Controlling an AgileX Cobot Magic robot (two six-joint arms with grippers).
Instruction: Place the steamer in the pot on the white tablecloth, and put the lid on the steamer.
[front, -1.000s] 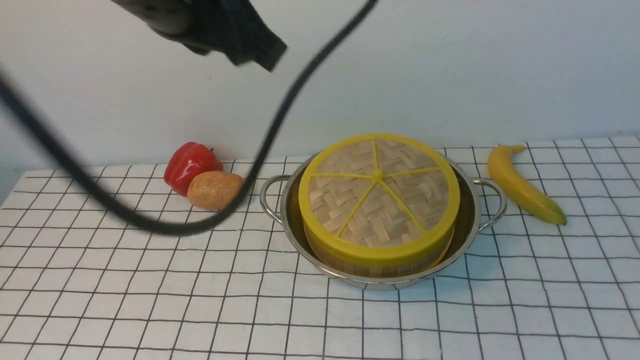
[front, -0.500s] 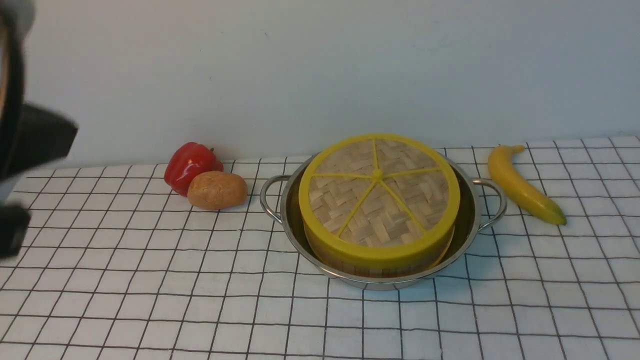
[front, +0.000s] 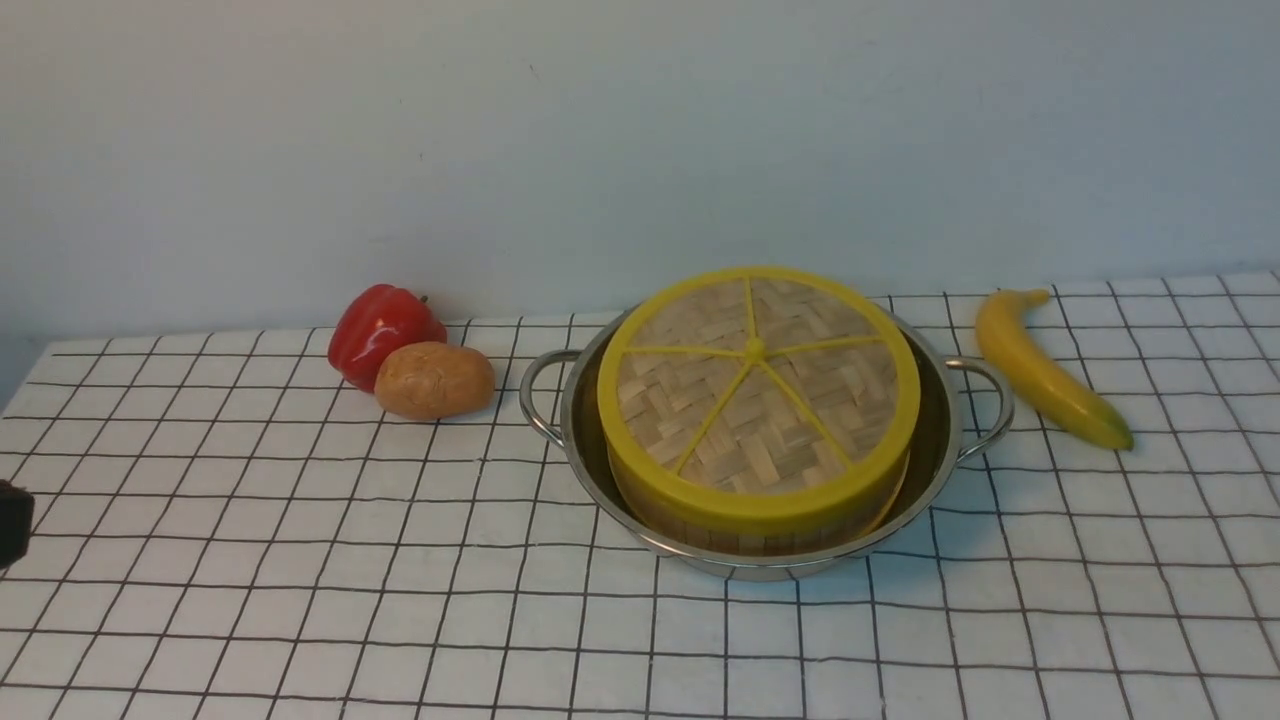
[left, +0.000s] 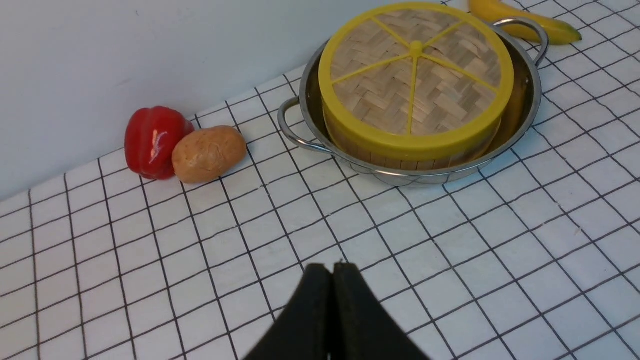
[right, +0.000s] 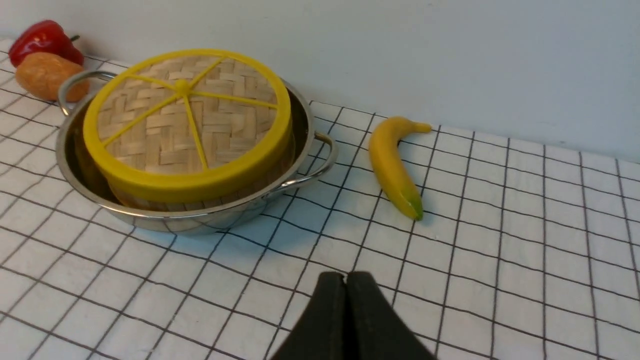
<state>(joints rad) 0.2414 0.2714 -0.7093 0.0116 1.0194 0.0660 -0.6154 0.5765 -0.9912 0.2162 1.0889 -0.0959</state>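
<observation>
The shiny pot (front: 940, 440) stands on the white tablecloth (front: 300, 560), right of centre. Inside it sits the steamer (front: 760, 540), only its wooden wall showing under the lid (front: 755, 385), which lies flat on top. In the left wrist view my left gripper (left: 331, 267) is shut and empty, high over the cloth well short of the pot (left: 525, 105) and lid (left: 415, 75). In its own view my right gripper (right: 345, 277) is likewise shut on nothing, apart from the pot (right: 165, 220) and lid (right: 185, 120).
A red pepper (front: 380, 330) and a potato (front: 433, 380) lie left of the pot near the back wall. A banana (front: 1045, 370) lies to its right. A dark bit of my left arm (front: 12, 522) shows at the left edge.
The arm and black cable that crossed the upper left of the front view have pulled away to the left, almost out of view. Pot, steamer and lid have not moved.
</observation>
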